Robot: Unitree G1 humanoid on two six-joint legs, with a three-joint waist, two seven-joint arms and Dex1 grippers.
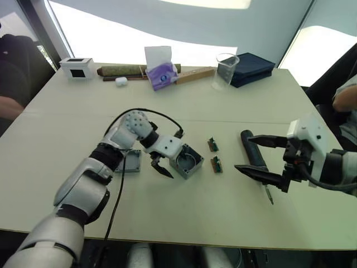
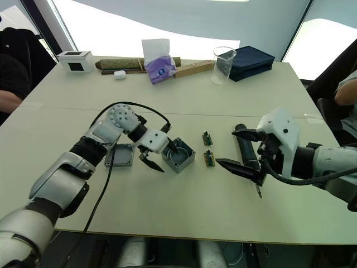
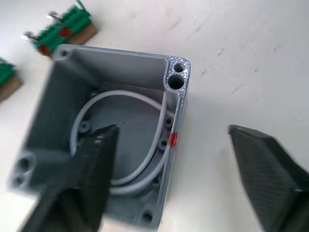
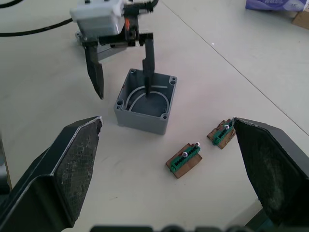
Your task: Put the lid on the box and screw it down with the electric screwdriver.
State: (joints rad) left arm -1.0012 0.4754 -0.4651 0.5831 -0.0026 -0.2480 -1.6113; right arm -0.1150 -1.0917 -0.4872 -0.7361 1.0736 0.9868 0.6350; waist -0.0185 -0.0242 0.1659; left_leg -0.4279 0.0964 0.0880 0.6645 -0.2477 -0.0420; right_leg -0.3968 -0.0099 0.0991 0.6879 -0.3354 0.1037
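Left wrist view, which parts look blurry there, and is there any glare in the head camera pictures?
In the left wrist view, the two near black fingers of the left claw are soft, while the box rim is sharper. In the left eye view, the bright area beyond the table is blown out white, with the clear beaker standing against it.

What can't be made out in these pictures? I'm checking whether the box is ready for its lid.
- The lid: its left end is partly hidden by the left arm in both eye views.
- The box floor: partly covered by a finger of the left gripper, right wrist view.
- The electric screwdriver: middle hidden by the open right gripper; its bit too small to read.
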